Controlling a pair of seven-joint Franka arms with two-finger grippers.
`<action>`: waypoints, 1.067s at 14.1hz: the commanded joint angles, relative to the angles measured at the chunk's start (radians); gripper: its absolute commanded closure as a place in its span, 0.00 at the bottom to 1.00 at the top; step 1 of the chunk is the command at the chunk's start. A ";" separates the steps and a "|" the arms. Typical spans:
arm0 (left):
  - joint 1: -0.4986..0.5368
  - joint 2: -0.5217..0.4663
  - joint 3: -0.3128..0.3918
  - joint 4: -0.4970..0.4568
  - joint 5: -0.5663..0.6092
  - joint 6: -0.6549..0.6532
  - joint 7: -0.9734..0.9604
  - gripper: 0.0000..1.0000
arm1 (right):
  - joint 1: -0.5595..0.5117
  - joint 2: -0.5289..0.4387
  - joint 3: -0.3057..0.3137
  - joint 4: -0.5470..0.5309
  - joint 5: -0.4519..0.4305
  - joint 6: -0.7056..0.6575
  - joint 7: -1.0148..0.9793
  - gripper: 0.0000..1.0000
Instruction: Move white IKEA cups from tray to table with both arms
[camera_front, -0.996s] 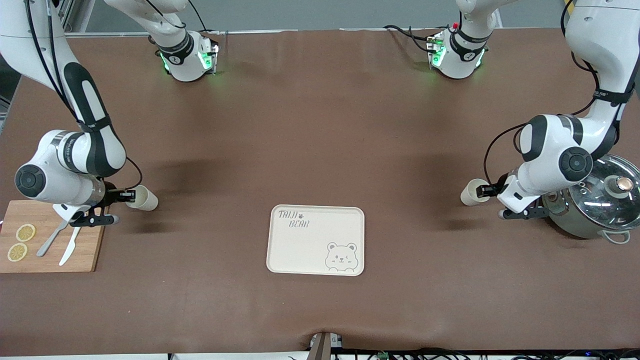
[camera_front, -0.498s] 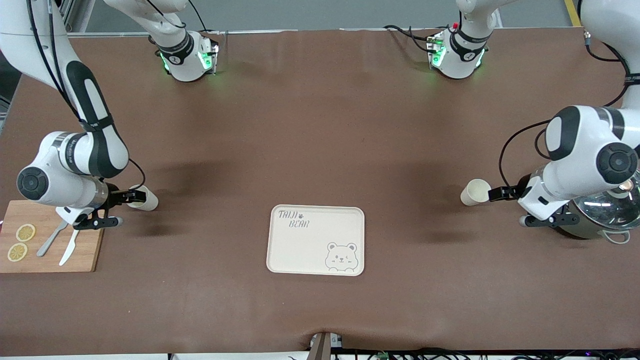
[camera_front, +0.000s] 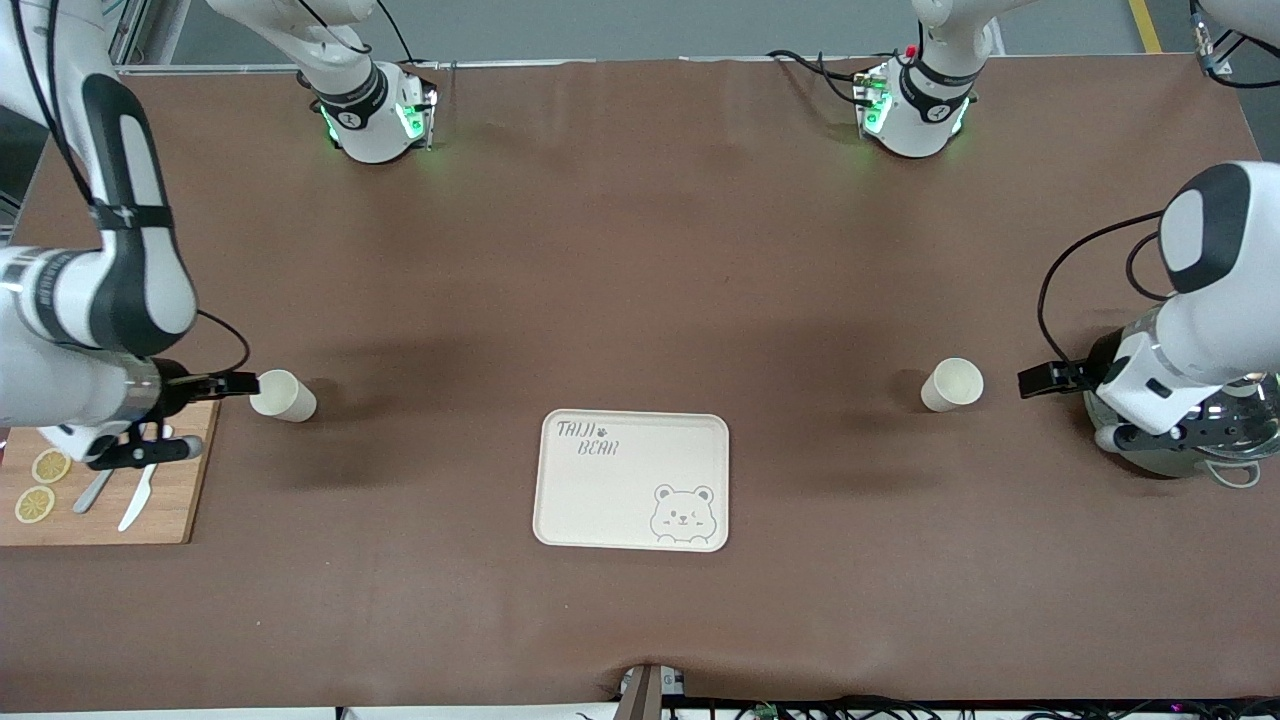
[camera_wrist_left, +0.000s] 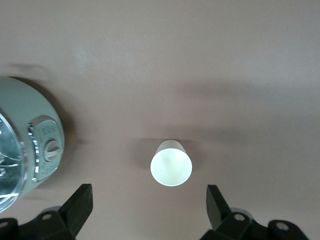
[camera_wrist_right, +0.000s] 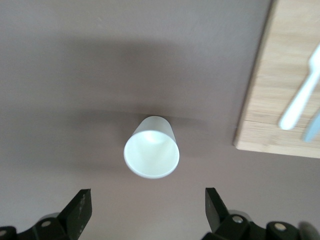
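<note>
Two white IKEA cups stand upright on the brown table. One cup (camera_front: 283, 395) is toward the right arm's end and shows in the right wrist view (camera_wrist_right: 151, 150). The other cup (camera_front: 952, 384) is toward the left arm's end and shows in the left wrist view (camera_wrist_left: 171, 163). My right gripper (camera_front: 238, 383) is open and empty, high above its cup on the cutting-board side; its jaws (camera_wrist_right: 149, 205) stand wide apart. My left gripper (camera_front: 1040, 380) is open and empty, high above its cup on the pot side; its jaws (camera_wrist_left: 149, 205) stand wide apart.
A cream bear-printed tray (camera_front: 632, 480) lies between the cups, nearer to the front camera. A wooden cutting board (camera_front: 100, 500) with lemon slices, and two knives lies under the right arm (camera_wrist_right: 290, 75). A steel pot with a glass lid (camera_front: 1190, 430) stands under the left arm (camera_wrist_left: 20, 145).
Both grippers have let go of the cups and drawn back, the right toward the cutting board, the left toward the pot. Both cups stay where they stood.
</note>
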 joint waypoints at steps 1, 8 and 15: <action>0.015 -0.082 -0.012 0.029 -0.029 -0.066 0.009 0.00 | 0.016 0.037 0.005 0.208 -0.012 -0.142 -0.005 0.00; 0.015 -0.143 -0.009 0.177 -0.031 -0.219 0.024 0.00 | 0.036 -0.138 0.041 0.323 -0.021 -0.243 0.002 0.00; -0.251 -0.266 0.219 0.169 -0.029 -0.307 0.012 0.00 | 0.032 -0.379 0.037 0.095 -0.009 -0.340 0.027 0.00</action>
